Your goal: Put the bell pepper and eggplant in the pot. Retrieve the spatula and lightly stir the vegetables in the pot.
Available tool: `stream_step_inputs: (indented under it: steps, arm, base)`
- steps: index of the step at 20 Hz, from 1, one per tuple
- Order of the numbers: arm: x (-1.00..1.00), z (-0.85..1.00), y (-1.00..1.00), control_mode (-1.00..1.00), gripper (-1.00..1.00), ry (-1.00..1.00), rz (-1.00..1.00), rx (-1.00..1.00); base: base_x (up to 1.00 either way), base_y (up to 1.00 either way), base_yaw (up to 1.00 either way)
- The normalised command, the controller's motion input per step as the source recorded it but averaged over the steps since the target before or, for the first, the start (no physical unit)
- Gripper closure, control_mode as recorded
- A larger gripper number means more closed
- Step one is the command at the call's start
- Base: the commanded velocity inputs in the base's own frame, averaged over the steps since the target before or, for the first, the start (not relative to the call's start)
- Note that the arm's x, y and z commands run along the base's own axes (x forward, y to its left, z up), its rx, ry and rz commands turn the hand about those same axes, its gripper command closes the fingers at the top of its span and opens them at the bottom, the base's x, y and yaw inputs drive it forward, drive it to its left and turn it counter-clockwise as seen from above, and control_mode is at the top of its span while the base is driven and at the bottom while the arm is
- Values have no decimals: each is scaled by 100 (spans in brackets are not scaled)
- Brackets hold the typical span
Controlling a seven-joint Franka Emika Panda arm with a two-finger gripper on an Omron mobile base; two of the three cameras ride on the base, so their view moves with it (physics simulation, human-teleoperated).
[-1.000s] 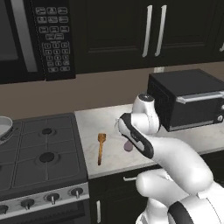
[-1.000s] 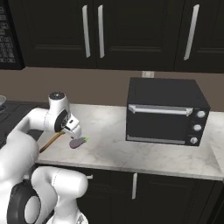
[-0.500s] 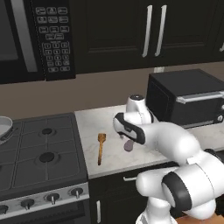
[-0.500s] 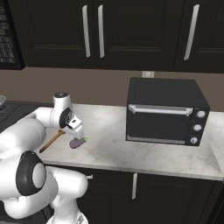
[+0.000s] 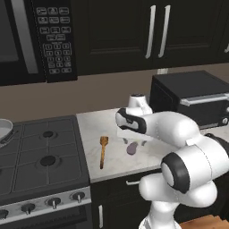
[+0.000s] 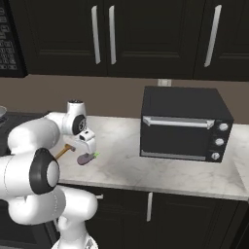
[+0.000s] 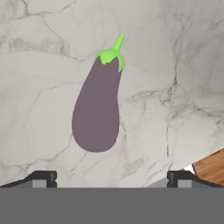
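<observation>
A purple eggplant (image 7: 97,109) with a green stem lies on the marble counter (image 5: 96,125), also seen in the side views (image 5: 132,148) (image 6: 86,158). My gripper (image 7: 111,179) hangs just above it, pointing down, open, one fingertip on each side of it and nothing held (image 5: 135,142) (image 6: 88,146). The wooden spatula (image 5: 103,151) lies flat on the counter left of the eggplant, between it and the stove; its end pokes out (image 6: 62,152) (image 7: 212,168). The pot (image 5: 3,129) sits on the stove at the far left edge. The bell pepper is out of view.
A black toaster oven (image 5: 192,96) (image 6: 182,124) stands on the counter to the right. The gas stove (image 5: 40,156) lies to the left, with a microwave (image 5: 27,40) above it. Dark cabinets (image 6: 107,34) hang overhead. Bare counter runs between eggplant and oven.
The hand has shifted a little left and come down over the eggplant while the arm's elbow swung out. The jaws stayed open. Eggplant and spatula have not moved.
</observation>
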Motion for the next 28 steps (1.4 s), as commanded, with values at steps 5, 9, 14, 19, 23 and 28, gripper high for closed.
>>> stream_step_inputs:
  steps: [5,9,14,19,23,28]
  arm:
    - [12,-29,0,-100,-100,0,0,0]
    - [13,-31,0,-100,-100,0,0,0]
    - [5,-26,0,-100,-100,0,0,0]
    - [0,-36,0,-100,-100,1,0,0]
    - [0,-26,0,-100,-100,1,0,0]
    - [0,0,0,-100,100,1,0,0]
  base:
    - [0,0,0]
    - [0,0,0]
    - [0,0,0]
    - [0,0,0]
    - [0,0,0]
    - [0,0,0]
